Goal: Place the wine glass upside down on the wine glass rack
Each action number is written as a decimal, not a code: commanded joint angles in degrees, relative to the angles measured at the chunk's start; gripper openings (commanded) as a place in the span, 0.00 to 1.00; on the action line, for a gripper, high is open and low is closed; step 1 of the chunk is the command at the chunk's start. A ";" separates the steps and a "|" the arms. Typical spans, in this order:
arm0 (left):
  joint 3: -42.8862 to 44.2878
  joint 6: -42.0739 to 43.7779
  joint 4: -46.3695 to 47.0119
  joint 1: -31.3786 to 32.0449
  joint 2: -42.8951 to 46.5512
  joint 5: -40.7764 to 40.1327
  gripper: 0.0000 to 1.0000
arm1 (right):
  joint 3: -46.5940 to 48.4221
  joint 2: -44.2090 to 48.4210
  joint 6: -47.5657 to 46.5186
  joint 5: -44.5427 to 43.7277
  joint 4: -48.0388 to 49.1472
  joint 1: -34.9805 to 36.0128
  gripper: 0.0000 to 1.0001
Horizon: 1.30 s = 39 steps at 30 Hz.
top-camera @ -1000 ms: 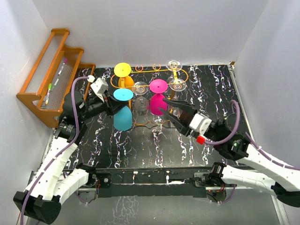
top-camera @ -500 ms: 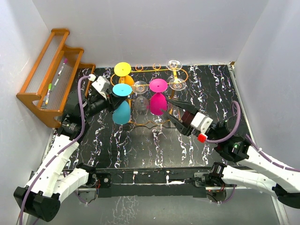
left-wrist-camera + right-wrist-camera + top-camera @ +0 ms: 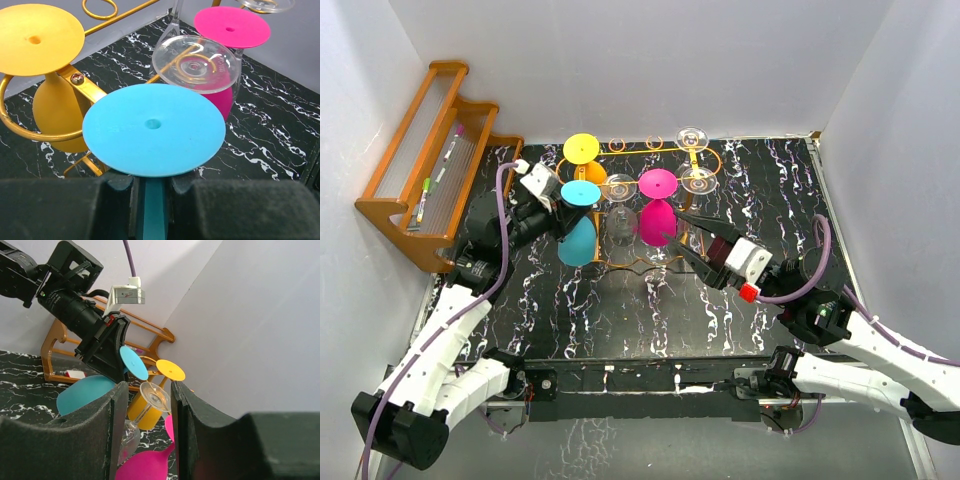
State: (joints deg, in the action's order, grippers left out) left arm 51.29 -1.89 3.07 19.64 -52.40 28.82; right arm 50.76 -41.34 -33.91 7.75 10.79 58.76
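Table [image 3: 650, 310]: black slab with white marble-like veins, enclosed by white walls at the back and on both sides.
Wine glass rack [image 3: 635, 150]: orange-gold wire stand, upright on the table's far middle; its wavy lower bars run just above the surface.
Wooden stepped rack [image 3: 390, 210]: brown, left of the wine glass rack, against the left wall at the table's far-left corner.
Bare surface: the wide stretch nearer than the wine glass rack, and the strip to its right.
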 commanded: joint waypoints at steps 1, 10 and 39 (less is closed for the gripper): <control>-0.57 0.20 2.23 0.23 -1.03 -0.91 0.00 | 0.41 0.51 1.19 -0.49 1.47 -0.22 0.42; -0.57 -0.57 3.00 0.27 -2.54 -1.13 0.00 | 0.10 0.52 1.79 -0.10 0.38 -0.19 0.43; 0.15 1.43 -4.93 0.23 0.74 -5.49 0.36 | -1.63 1.57 3.51 -0.06 -1.59 -0.20 0.60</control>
State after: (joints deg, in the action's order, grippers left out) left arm 50.63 -1.72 -0.25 19.64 -53.69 24.36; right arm 48.82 -40.56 -31.11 7.88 8.51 58.76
